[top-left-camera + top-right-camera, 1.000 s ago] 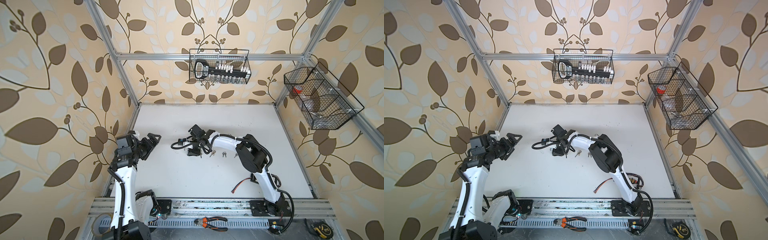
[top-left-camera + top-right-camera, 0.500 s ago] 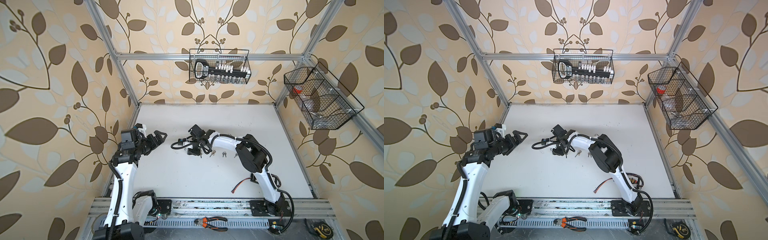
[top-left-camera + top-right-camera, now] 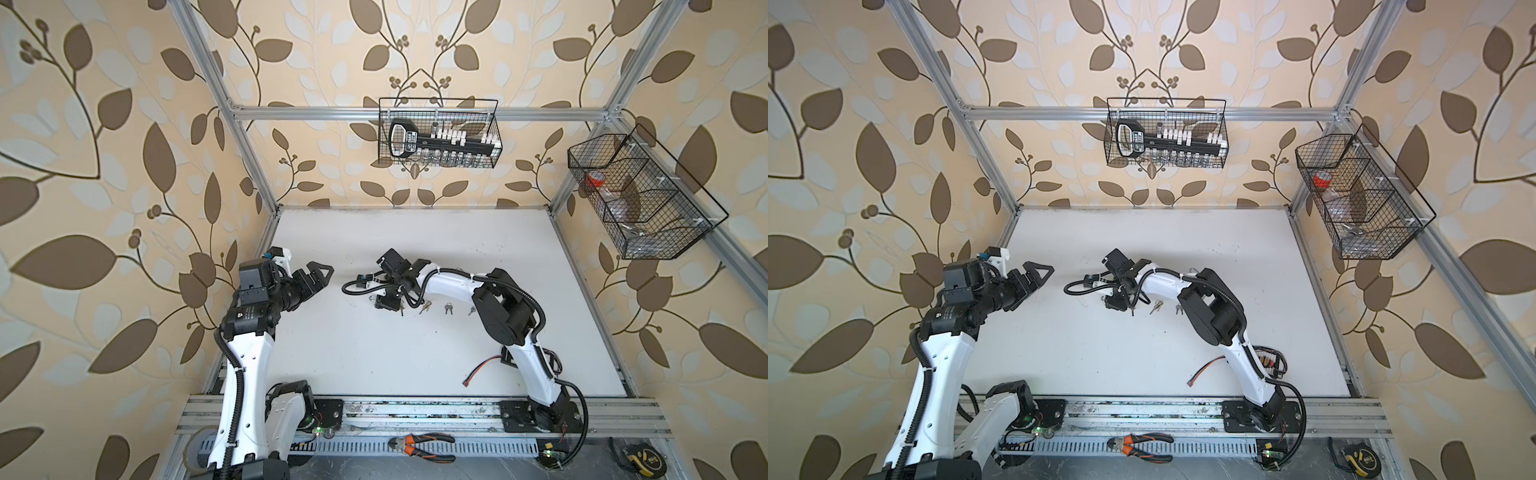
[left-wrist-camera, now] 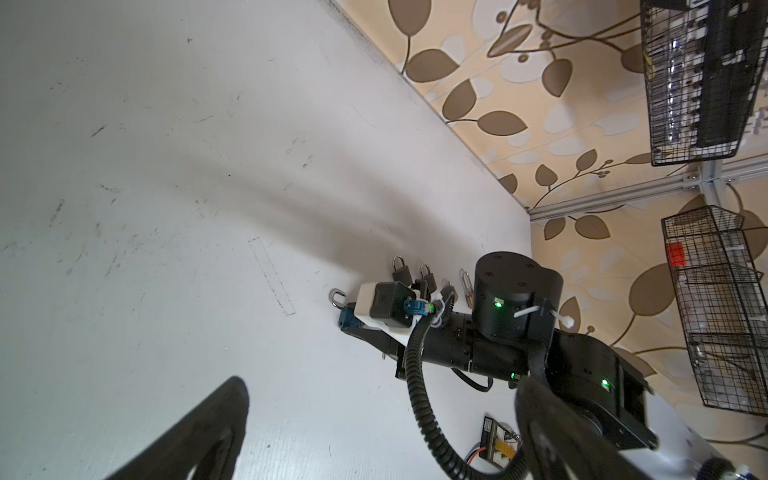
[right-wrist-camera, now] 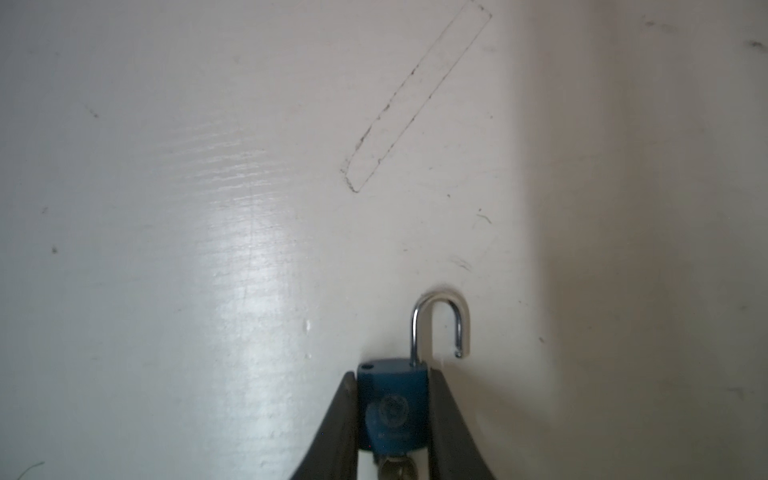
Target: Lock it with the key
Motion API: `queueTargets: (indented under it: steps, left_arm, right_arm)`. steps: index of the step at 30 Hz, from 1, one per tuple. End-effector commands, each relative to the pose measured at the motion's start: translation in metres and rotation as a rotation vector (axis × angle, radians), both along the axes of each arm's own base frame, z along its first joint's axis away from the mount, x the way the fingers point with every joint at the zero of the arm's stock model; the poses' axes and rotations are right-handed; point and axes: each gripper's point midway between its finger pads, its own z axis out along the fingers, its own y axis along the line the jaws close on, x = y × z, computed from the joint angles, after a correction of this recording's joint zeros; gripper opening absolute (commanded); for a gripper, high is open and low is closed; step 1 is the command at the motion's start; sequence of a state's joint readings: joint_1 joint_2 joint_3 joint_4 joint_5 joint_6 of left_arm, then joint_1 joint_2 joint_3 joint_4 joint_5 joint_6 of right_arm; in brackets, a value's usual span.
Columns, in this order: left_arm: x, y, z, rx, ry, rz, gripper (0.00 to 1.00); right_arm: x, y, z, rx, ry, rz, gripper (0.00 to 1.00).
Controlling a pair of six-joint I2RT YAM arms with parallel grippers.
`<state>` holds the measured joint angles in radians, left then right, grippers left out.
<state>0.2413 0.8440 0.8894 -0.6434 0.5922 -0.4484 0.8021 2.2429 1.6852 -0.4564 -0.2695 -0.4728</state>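
A blue padlock [image 5: 392, 399] lies on the white table [image 3: 395, 353] with its silver shackle [image 5: 440, 320] swung open. My right gripper [image 5: 392, 374] is shut on the padlock's body, one finger on each side. A silver key [image 5: 395, 467] shows at the lock's base, partly cut off. In both top views the right gripper [image 3: 382, 300] [image 3: 1116, 300] sits low at mid-table and hides most of the lock. My left gripper [image 3: 320, 272] [image 3: 1040, 270] hangs open and empty to its left. The left wrist view shows the padlock [image 4: 345, 318] beyond the left gripper [image 4: 382, 384].
Loose keys [image 3: 424, 306] [image 3: 448, 307] lie just right of the right gripper. More small padlocks [image 4: 401, 272] stand behind it. A red-black wire [image 3: 480, 370] lies front right. Pliers [image 3: 422, 446] and a tape measure [image 3: 636, 461] rest by the front rail. Wire baskets [image 3: 438, 133] [image 3: 640, 199] hang on the walls.
The right gripper's jaws have narrowed onto the blue padlock. The left arm has turned its open gripper slightly, staying at the left side.
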Motion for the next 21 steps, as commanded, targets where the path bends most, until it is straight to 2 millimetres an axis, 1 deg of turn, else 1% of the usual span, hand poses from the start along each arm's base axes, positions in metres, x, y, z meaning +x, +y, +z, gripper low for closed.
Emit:
queueTargets:
  steps: [1,4,7,11,15,17,19,21]
  left_arm:
    - [-0.002,-0.001,0.027,0.025,-0.068,0.002,0.99]
    - [-0.004,-0.003,0.038,0.026,-0.108,-0.003,0.99]
    - [-0.004,-0.013,0.048,0.006,-0.152,-0.037,0.99]
    - [-0.004,-0.026,0.061,-0.005,-0.203,-0.090,0.99]
    - [-0.004,-0.048,0.073,-0.025,-0.253,-0.177,0.99]
    - [-0.004,-0.059,0.080,-0.046,-0.284,-0.224,0.98]
    - [-0.005,-0.069,0.089,-0.068,-0.329,-0.262,0.94]
    - [-0.006,-0.078,0.100,-0.089,-0.388,-0.288,0.94]
  right_arm:
    - [0.002,0.008,0.060,0.129,-0.028,-0.042,0.00]
    - [0.008,0.001,0.086,0.183,-0.069,-0.139,0.00]
    - [0.002,-0.011,0.112,0.277,-0.070,-0.196,0.00]
    - [-0.014,-0.031,0.144,0.409,-0.048,-0.251,0.00]
    - [-0.032,-0.057,0.170,0.519,-0.070,-0.305,0.00]
    - [-0.041,-0.070,0.181,0.549,-0.084,-0.322,0.00]
    - [-0.045,-0.085,0.191,0.570,-0.105,-0.361,0.00]
    - [-0.054,-0.097,0.202,0.603,-0.079,-0.366,0.00]
